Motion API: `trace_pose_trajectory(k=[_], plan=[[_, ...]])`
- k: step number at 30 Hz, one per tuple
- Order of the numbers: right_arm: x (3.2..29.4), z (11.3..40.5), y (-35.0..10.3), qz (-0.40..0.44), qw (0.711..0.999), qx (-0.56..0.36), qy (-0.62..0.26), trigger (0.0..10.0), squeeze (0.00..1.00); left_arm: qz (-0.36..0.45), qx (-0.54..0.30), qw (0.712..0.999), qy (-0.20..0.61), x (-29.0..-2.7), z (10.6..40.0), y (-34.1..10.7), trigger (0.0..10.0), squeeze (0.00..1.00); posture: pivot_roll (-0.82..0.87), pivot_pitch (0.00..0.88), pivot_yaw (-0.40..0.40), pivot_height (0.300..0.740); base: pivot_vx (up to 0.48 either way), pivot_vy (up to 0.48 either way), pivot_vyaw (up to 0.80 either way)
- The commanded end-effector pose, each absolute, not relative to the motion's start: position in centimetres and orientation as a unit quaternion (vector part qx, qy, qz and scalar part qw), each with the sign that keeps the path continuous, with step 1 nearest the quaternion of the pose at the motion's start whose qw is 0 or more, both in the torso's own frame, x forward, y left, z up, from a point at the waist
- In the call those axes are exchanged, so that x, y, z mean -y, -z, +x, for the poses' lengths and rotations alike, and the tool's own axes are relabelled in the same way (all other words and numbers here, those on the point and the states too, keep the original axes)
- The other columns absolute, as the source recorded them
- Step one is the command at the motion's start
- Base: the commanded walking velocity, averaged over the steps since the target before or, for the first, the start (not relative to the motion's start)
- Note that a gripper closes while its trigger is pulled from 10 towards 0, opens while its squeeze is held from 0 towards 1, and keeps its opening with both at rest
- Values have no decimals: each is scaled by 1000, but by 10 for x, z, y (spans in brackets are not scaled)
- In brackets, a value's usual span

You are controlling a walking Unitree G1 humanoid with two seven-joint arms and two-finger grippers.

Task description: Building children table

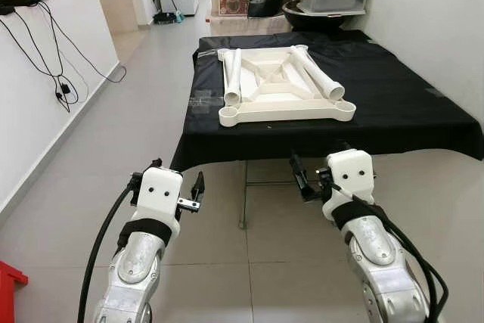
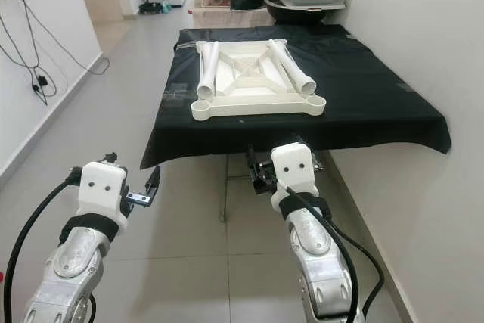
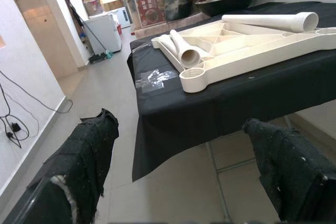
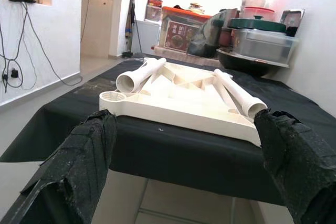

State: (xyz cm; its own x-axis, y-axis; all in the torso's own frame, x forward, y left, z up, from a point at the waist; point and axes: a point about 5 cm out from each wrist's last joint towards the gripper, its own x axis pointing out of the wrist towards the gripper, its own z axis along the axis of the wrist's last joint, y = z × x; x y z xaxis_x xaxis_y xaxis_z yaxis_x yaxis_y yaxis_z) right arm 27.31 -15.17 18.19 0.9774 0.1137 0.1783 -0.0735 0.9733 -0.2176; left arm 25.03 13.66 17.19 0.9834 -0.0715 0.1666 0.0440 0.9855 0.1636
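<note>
Left eye view, setting: black-draped work table (image 1: 408,104) ahead of the robot, tiled floor below, white wall with cables on the left.
Item, tabletop: cream plastic children's tabletop (image 1: 286,88), lying underside up near the front edge of the cloth, ribbed cross-bracing showing, round sockets at its corners.
Item, left leg tube (image 1: 232,76): cream, lying loose on the tabletop along its left side.
Item, right leg tube (image 1: 318,73): cream, lying slantwise on the right side, open end toward the robot.
Left gripper (image 1: 198,188): raised in front of the table edge, short of the cloth, fingers spread wide, nothing between them.
Right gripper (image 1: 299,176): level with the table's front edge, fingers likewise parted and empty.
Step in hand: approach; no leg appears seated in a socket, so assembly looks unstarted.
Next move calls for: reaching over the edge, taking one tube, standing it upright and pressing it into a corner socket (image 3: 191,74).
</note>
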Motion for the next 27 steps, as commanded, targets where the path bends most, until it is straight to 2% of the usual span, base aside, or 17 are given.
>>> trace_pose_trajectory(k=[1, 12, 20, 27], plan=[[151, 275, -181, -96, 990, 96, -48, 10000, 0, 75, 65, 995, 29, -139, 250, -164, 10000, 0, -88, 0, -5, 740, 0, 0, 0], [158, 275, -176, -62, 995, 78, -27, 10000, 0, 76, 63, 994, 35, -141, 246, -162, 10000, 0, -84, 0, -1, 740, 0, 0, 0], [153, 269, -150, -95, 994, 18, -56, 10000, 0, 79, 53, 995, 34, -145, 242, -156, 10000, 0, -80, 0, -6, 740, 0, 0, 0], [155, 265, -143, -101, 993, 3, -59, 10000, 0, 88, 34, 995, 32, -144, 238, -147, 10000, 0, -82, 0, -11, 740, 0, 0, 0]])
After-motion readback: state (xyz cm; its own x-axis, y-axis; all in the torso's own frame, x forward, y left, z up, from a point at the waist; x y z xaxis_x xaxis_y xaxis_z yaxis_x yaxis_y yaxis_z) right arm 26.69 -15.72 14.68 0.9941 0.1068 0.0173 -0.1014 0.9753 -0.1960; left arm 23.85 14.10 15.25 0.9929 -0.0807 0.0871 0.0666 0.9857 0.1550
